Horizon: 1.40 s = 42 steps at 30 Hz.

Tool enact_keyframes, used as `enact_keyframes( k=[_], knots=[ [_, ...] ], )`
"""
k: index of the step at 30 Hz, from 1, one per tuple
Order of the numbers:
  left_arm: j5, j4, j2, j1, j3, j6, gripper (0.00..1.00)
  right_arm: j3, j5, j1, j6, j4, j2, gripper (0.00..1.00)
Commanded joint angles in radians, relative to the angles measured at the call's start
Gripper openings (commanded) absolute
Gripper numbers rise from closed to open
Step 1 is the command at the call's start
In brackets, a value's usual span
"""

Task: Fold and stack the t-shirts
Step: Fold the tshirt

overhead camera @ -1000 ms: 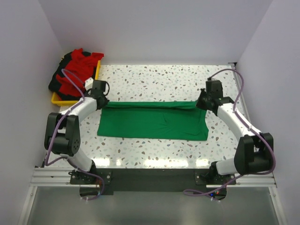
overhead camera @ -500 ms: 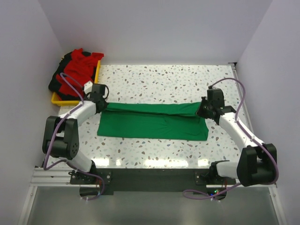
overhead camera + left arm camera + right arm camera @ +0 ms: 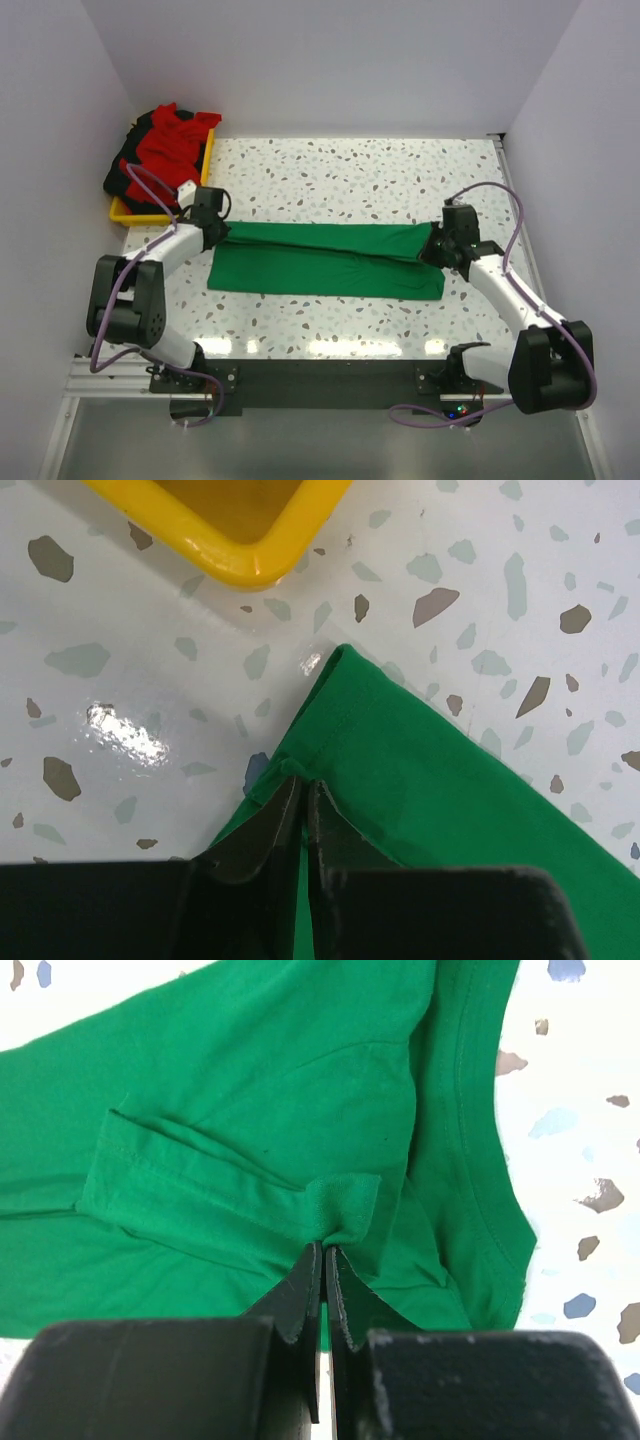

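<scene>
On table (image 3: pixel 350 170), green tee (image 3: pixel 320 268) edge (gripped) pulled fwd.

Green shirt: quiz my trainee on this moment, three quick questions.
1. True or false: the left claw and right claw are both shut on the green shirt.
2. The red shirt lies: A on the tray; B on the green shirt; C under the green shirt.
3. Which claw grips the collar end?
Key: 1 true; 2 A; 3 right.
</scene>
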<state>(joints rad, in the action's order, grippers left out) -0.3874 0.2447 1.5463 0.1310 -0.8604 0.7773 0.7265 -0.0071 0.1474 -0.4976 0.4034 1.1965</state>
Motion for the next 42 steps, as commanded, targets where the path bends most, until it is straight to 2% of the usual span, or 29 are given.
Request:
enact_keyframes(
  k=[1,3,4,5,7,8,9,14,22,30,42],
  knots=[
    [-0.005,-0.074,-0.064,-0.01,0.04,0.028,0.12,-0.027,-0.028,-0.005,-0.01,-0.025,-0.043,0.05],
    [0.001,-0.084,-0.083,-0.01,0.052,0.031,0.21,-0.035,-0.028,-0.003,0.002,-0.012,-0.061,0.09],
    [-0.001,-0.09,-0.106,-0.01,0.069,0.033,0.25,-0.042,-0.031,-0.003,0.004,-0.009,-0.069,0.18],
    [-0.002,-0.094,-0.12,-0.01,0.078,0.036,0.34,-0.044,-0.034,-0.005,0.01,-0.006,-0.078,0.22],
    [-0.002,-0.107,-0.162,-0.01,0.102,0.039,0.42,-0.048,-0.033,-0.005,0.014,0.008,-0.109,0.31],
    [-0.002,-0.108,-0.175,-0.01,0.11,0.037,0.47,-0.05,-0.034,-0.005,0.016,0.008,-0.12,0.4],
    [0.001,-0.111,-0.186,-0.008,0.115,0.036,0.47,-0.049,-0.036,-0.005,0.021,0.015,-0.13,0.42],
    [0.047,-0.133,-0.189,0.004,0.118,0.027,0.45,-0.029,-0.063,0.009,0.021,0.002,-0.134,0.46],
    [0.038,-0.139,-0.08,0.113,0.055,0.028,0.39,0.045,0.004,0.13,-0.024,-0.064,0.021,0.45],
    [0.064,-0.188,0.02,0.226,0.041,0.011,0.31,0.031,0.004,0.141,-0.068,-0.147,0.132,0.45],
    [0.022,-0.189,0.041,0.393,0.119,-0.013,0.22,-0.03,0.053,0.139,-0.133,-0.209,0.273,0.44]
  ],
)
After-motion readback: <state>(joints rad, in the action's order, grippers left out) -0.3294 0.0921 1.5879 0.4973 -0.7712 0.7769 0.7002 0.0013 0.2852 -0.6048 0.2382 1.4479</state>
